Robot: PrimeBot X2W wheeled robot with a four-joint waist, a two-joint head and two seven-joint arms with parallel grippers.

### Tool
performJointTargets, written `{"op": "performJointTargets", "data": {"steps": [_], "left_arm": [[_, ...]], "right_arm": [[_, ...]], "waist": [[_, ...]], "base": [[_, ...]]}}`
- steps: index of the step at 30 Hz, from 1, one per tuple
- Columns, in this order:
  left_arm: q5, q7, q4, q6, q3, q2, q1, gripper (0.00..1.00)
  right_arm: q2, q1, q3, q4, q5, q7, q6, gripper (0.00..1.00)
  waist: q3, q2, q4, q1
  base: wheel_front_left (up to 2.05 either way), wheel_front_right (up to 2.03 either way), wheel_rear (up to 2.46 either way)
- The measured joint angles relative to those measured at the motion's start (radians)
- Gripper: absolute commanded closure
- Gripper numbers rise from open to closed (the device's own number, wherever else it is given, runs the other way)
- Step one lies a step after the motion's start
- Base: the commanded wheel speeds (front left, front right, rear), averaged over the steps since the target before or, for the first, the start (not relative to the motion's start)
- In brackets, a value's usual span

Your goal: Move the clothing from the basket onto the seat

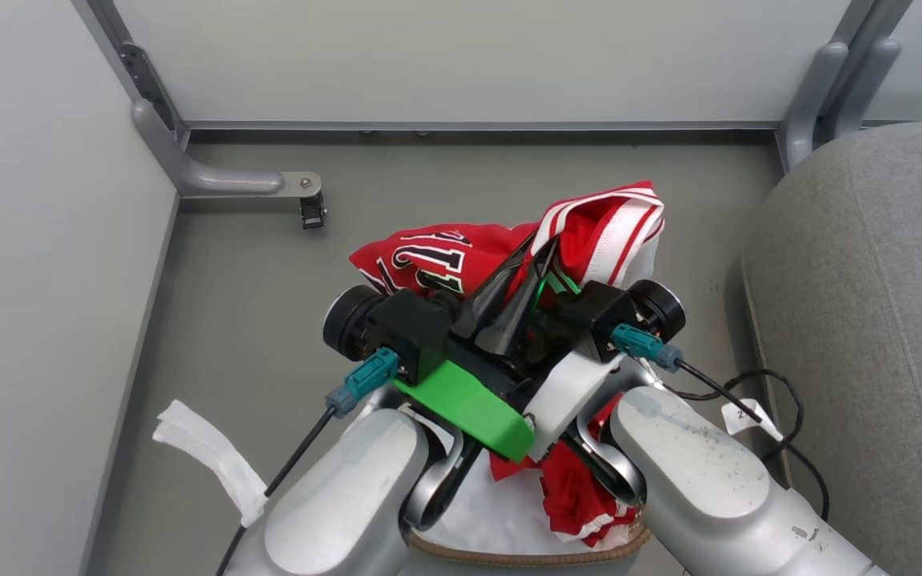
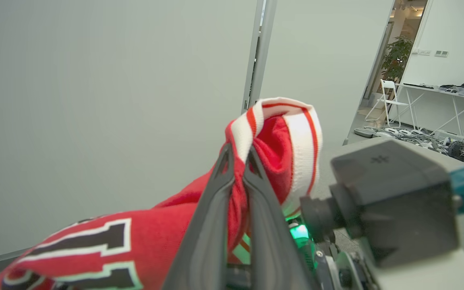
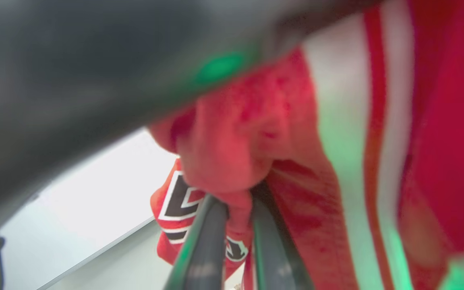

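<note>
Left gripper [image 2: 238,161] and right gripper [image 3: 238,201] both clenched on bright red white-striped jersey [image 1: 429,256], held above brown-rimmed white basket [image 1: 509,558], probably for carrying to grey fabric seat [image 1: 869,320].

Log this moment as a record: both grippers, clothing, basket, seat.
left gripper: jaws shut on the jersey, at its white striped trim
right gripper: jaws shut on the jersey
jersey: lifted and bunched, held by both grippers
basket: more red cloth inside, by the woven rim
seat: at the robot's right, no clothing on its visible part
</note>
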Motion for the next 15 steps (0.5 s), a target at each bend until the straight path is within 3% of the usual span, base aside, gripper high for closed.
{"op": "performJointTargets", "data": {"steps": [1, 2, 3, 9, 15], "left_arm": [[0.010, 0.000, 0.002, 0.001, 0.007, 0.000, 0.000, 1.00], [0.016, 0.000, 0.004, 0.001, 0.015, -0.001, 0.001, 0.56], [0.020, 0.000, 0.012, 0.007, 0.024, -0.002, 0.002, 0.00], [0.081, 0.000, 0.056, -0.002, 0.086, 0.000, 0.028, 0.00], [0.137, 0.000, 0.075, -0.033, 0.147, 0.003, 0.075, 0.00]], "right_arm": [[0.000, 0.003, -0.002, 0.001, 0.000, 0.000, 0.000, 1.00], [0.000, 0.008, -0.004, 0.000, -0.001, 0.000, 0.000, 1.00], [0.001, 0.017, -0.012, -0.003, -0.004, 0.000, 0.000, 1.00], [0.001, 0.083, -0.059, -0.041, -0.023, 0.001, 0.000, 1.00], [-0.026, 0.139, -0.115, -0.100, -0.030, 0.001, 0.000, 1.00]], "waist": [[-0.001, 0.0000, -0.006, 0.0000], [-0.002, 0.0000, -0.010, 0.0000], [-0.003, 0.0000, -0.017, 0.0000], [-0.006, 0.0000, -0.077, 0.0001], [-0.005, 0.0000, -0.180, 0.0001]], "base": [[0.00, 0.00, 0.00], [0.00, 0.00, 0.00], [0.00, 0.00, 0.00], [0.00, 0.00, 0.00], [0.00, 0.00, 0.00]]}}
